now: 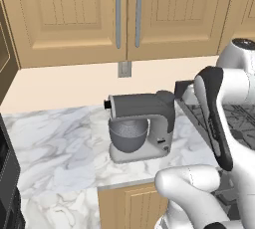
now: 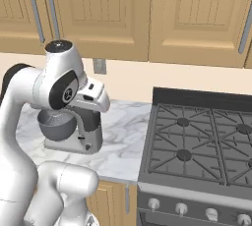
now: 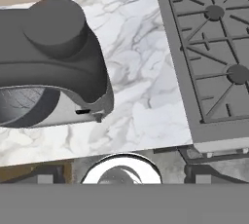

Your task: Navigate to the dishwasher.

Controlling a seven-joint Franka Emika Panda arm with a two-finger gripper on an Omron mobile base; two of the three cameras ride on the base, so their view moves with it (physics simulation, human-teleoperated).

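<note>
Marble, white with grey veins, makes up the counter (image 1: 55, 143) that fills the middle of both base views, and on it stands a dark grey stand mixer with a round metal bowl (image 1: 139, 126). Just right of the mixer, past a strip of bare marble, sits a grey gas stove with grey burner grates (image 2: 197, 141); its row of pale knobs (image 2: 182, 208) shows along the front edge in the right base view. Behind the mixer, on the cream wall, is a small grey outlet plate (image 1: 124, 68), and above that hang tan wooden upper cabinet doors with long grey bar handles (image 1: 127, 14). Below the counter edge in front of the mixer is a tan wooden lower cabinet door (image 1: 132, 205). The white arm bends up in front of the mixer in the right base view and to the right of it in the left base view. In the hand view the mixer (image 3: 53, 67) lies at the left and the stove (image 3: 209, 57) at the right, with marble between them. The fingers are hidden, so I cannot tell whether they are open or closed. No black dishwasher front is visible beside the mixer or stove in these views.
</note>
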